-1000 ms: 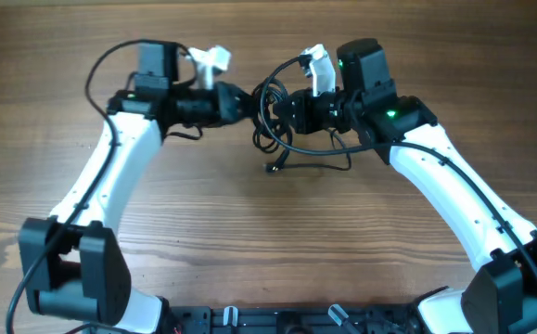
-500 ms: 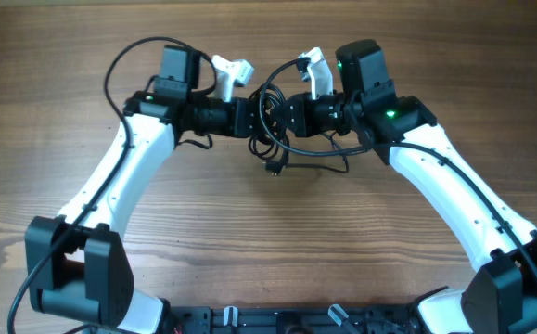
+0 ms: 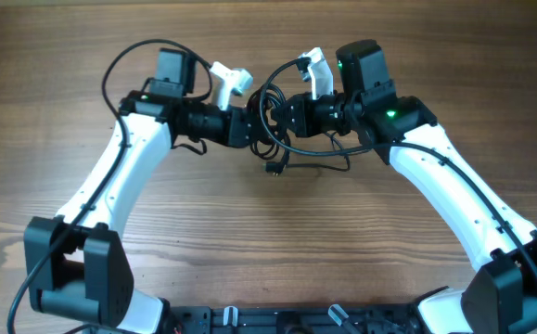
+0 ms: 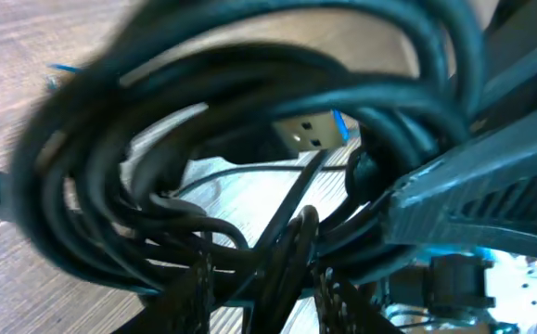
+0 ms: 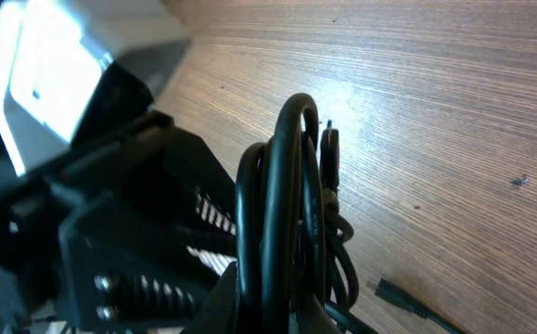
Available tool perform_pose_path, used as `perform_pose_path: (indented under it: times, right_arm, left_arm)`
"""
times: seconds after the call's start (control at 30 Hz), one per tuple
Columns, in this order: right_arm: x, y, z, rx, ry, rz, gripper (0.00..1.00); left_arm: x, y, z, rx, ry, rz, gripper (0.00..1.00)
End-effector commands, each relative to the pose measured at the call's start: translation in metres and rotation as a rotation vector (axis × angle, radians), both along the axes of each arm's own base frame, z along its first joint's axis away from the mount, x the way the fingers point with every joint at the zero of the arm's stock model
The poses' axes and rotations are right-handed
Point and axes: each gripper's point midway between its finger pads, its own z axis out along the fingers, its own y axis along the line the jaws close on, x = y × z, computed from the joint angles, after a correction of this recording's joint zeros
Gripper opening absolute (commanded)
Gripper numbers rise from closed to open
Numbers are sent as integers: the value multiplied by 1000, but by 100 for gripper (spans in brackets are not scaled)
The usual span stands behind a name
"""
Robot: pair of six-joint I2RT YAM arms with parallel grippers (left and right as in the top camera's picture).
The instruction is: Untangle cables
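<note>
cables [image 3: 270, 139] btwn l gripper [image 3: 254, 127] & r gripper [image 3: 287, 117], over table [image 3: 268, 243].

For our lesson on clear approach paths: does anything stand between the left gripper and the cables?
Nothing visible does. The left gripper is right at the cables, and strands lie between its fingers. The right gripper clamps the same bundle from the opposite side.

Left fingers [image 4: 197, 295] now in among cables [image 4: 249, 74]

Robotics lab bench: wood-grain table [image 3: 268, 250], two mounted white arms [image 3: 120, 172].
</note>
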Motion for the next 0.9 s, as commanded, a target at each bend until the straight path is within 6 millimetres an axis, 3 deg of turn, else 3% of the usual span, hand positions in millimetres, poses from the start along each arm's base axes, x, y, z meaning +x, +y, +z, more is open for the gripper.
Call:
perform_pose_path:
  times: [0.0,0.27,0.43,0.53,0.7,0.87]
  right_arm:
    - [0,3,10,16,-35,25,4]
    - [0,-1,4,-10,-17,4,4]
    - [4,-23,-19,-126,73,-137,4]
    - [4,-31,-26,-161,112,-194,4]
    - [7,-47,-37,-212,179,-328,4]
    - [9,-60,-42,-214,242,-418,4]
  left_arm:
    - [-3,-8,-1,41,-42,-32,35]
    - [3,-5,-10,113,-56,5,5]
    - [13,-1,8,71,-77,67,4]
    - [16,2,36,24,-125,102,4]
    - [3,9,113,-59,-318,149,4]
    - [-2,37,149,4,-416,334,4]
